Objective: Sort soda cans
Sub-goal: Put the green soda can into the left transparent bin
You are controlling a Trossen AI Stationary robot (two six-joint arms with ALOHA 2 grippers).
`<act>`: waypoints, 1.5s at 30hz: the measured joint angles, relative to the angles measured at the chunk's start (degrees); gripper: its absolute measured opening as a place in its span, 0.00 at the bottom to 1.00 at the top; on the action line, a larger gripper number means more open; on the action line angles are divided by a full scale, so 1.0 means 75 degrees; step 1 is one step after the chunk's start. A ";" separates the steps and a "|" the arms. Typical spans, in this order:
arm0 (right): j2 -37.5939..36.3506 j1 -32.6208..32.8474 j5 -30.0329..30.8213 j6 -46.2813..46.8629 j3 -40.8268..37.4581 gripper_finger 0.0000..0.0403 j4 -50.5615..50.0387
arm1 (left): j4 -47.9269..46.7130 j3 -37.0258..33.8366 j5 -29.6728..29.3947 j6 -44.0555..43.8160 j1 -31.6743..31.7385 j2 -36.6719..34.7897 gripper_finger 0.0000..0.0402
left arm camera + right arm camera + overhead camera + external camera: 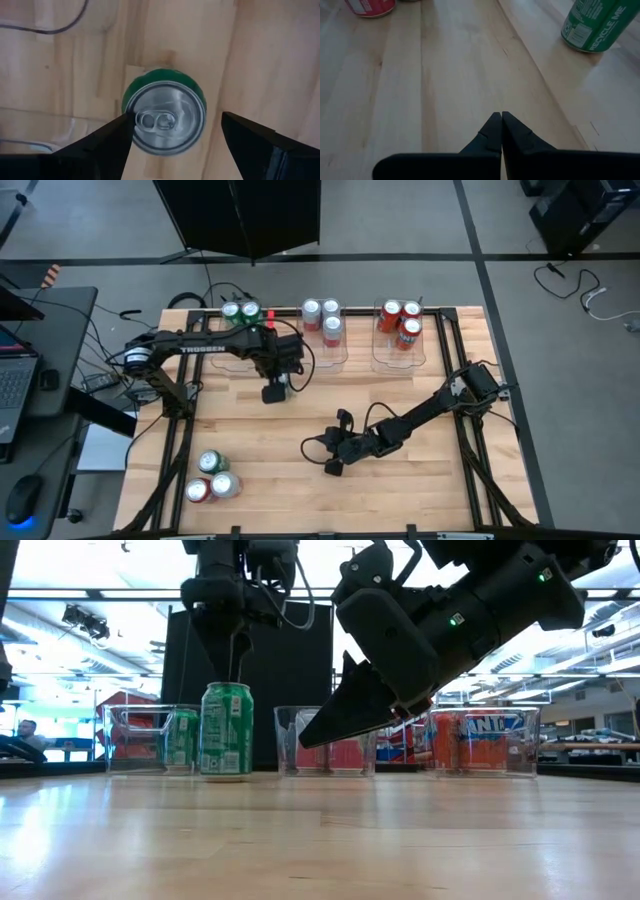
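Note:
A green soda can (165,117) stands upright on its base on the wooden table (400,500), in front of the far left bin; the low view (226,730) and the right wrist view (597,25) show it too. My left gripper (275,390) hangs straight above it, pointing down and open (175,120), a finger to either side of the can's silver top. In the low view its fingertips (235,665) end just above that top. My right gripper (333,468) waits shut (501,116) low over the table's near middle.
Three clear bins line the far edge. The left bin (232,350) holds two green cans (241,311), the middle one (335,358) three silver-topped red cans (322,320), and the right one (395,363) three red cans (400,323). A green (211,463) can and two red (198,491) cans stand near left.

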 joint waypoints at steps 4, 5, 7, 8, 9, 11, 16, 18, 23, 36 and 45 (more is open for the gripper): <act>0.0000 0.0003 -0.0003 0.0000 0.0000 0.00 0.0003 | -0.0444 0.0228 0.0004 -0.0104 -0.0054 0.0011 0.76; 0.0000 0.0003 -0.0003 0.0000 0.0000 0.00 0.0003 | -0.0530 0.0262 0.0001 -0.0113 -0.0054 0.0008 0.76; 0.0000 0.0001 -0.0003 0.0000 0.0000 0.00 0.0003 | -0.0620 0.0267 -0.0024 -0.0121 -0.0054 0.0009 0.76; 0.0000 0.0003 -0.0003 0.0000 0.0000 0.00 0.0004 | -0.0650 0.0267 -0.0028 -0.0115 -0.0051 0.0011 0.76; 0.0000 0.0003 -0.0003 0.0000 0.0000 0.00 0.0006 | -0.0665 0.0267 -0.0042 -0.0103 -0.0026 0.0011 0.76; 0.0000 0.0003 -0.0003 0.0000 0.0000 0.00 0.0006 | -0.0657 0.0267 -0.0052 -0.0097 0.0031 0.0008 0.76; 0.0000 0.0003 -0.0006 0.0000 0.0000 0.00 0.0006 | -0.0547 0.0236 0.0146 0.0045 0.0290 0.0003 0.76; 0.0000 0.0002 -0.0006 0.0000 0.0000 0.00 0.0006 | -0.0371 0.0164 0.0457 0.0070 0.0417 0.0002 0.76; 0.0000 0.0008 -0.0006 0.0000 0.0000 0.00 0.0006 | 0.0000 -0.0042 0.0708 0.0074 0.0692 -0.0003 0.76; 0.0000 -0.0295 -0.0010 -0.0182 0.0003 0.00 0.0809 | 0.0155 -0.0383 0.1254 0.0114 0.0704 -0.0021 0.76; 0.0000 -0.1206 -0.0327 -0.0892 0.0006 0.00 0.1882 | -0.0108 0.0175 0.0963 0.0842 0.0704 -0.0013 0.76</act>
